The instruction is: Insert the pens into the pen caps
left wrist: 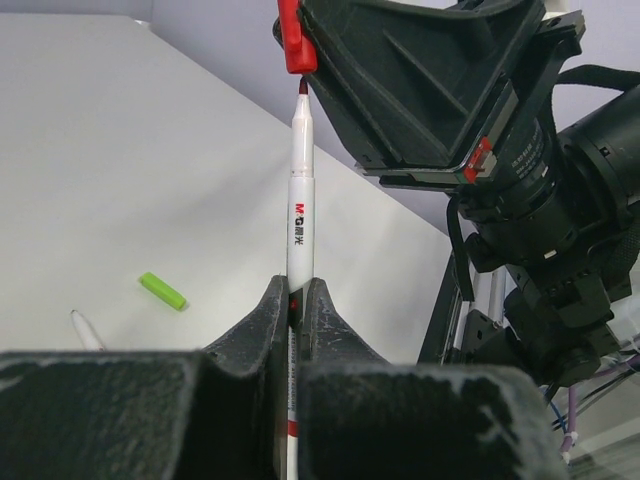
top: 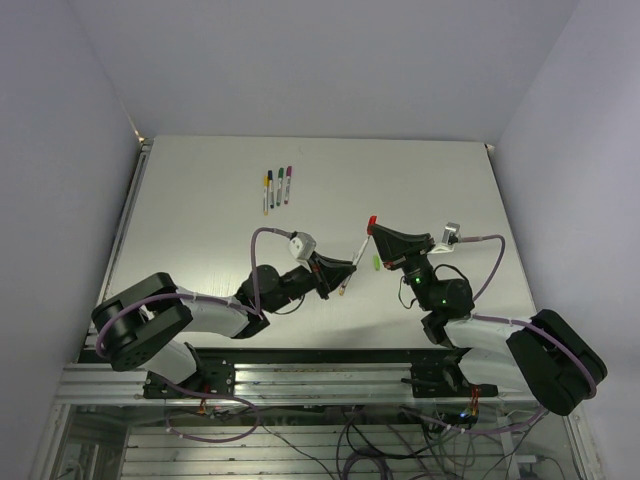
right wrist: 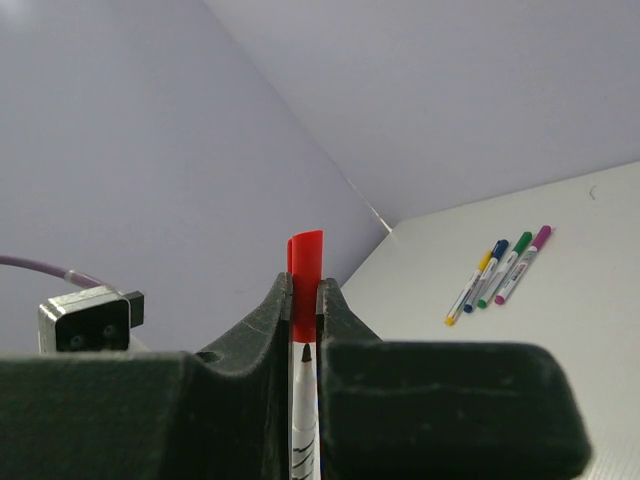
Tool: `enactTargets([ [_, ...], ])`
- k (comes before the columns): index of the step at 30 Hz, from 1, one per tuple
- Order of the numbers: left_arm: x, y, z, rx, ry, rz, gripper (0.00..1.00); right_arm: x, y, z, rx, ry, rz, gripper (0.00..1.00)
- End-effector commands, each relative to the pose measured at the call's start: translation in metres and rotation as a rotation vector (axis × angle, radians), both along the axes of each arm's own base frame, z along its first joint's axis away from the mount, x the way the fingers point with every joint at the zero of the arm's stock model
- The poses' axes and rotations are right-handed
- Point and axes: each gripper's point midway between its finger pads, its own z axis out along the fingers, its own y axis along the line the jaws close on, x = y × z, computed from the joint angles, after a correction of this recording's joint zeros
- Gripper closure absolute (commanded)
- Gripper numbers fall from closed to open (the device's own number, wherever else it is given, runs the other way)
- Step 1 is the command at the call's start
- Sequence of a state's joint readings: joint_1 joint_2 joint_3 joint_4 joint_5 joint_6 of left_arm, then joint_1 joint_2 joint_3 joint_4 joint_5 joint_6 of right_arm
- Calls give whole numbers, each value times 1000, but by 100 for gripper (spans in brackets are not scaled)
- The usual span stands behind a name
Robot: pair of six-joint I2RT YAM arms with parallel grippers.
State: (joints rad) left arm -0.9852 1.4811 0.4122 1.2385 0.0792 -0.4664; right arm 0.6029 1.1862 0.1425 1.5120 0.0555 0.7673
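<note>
The left arm reaches from its base low across the tabletop (top: 200, 200) toward the middle. Its left tool (top: 346, 271) points up and away at a slant toward the right arm. The right arm folds forward from its base, and its right tool (top: 376, 231) faces the left one, so the two meet nose to nose above the centre of the tabletop.

The left tool (left wrist: 296, 292) is closed to a narrow slot on the pen (left wrist: 300, 200), gripping the white barrel partway along. The rear of the barrel runs back between the fingers, and the front half stands clear with its dark red tip leading. The right tool (right wrist: 303, 288) is pinched tight on the red cap (right wrist: 305, 265), whose top pokes out beyond the fingers.

The pen lines up with the red cap (left wrist: 291, 40). Its tip is just at the cap's open end and not visibly inside.

A green cap (left wrist: 162, 291) lies loose on the tabletop below the two tools. Near it, the left wrist view shows the end of a second pen (left wrist: 84, 329) lying flat. Four capped pens (right wrist: 497, 270) lie side by side well apart from the tools at the far side, capped in yellow, dark blue, green and magenta.
</note>
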Motion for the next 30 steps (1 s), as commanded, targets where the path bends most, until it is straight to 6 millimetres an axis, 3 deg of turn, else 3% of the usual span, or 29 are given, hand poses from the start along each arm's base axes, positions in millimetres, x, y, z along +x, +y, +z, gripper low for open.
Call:
enactTargets([
  [1, 2, 0, 25, -79, -42, 5, 93, -4, -4, 5, 11, -28, -2, 100],
  [18, 10, 4, 27, -109, -34, 52, 93, -9, 7, -3, 10, -3, 67, 100],
  [30, 19, 4, 64, -213, -83, 95, 93, -18, 29, -16, -47, -2, 193, 100],
])
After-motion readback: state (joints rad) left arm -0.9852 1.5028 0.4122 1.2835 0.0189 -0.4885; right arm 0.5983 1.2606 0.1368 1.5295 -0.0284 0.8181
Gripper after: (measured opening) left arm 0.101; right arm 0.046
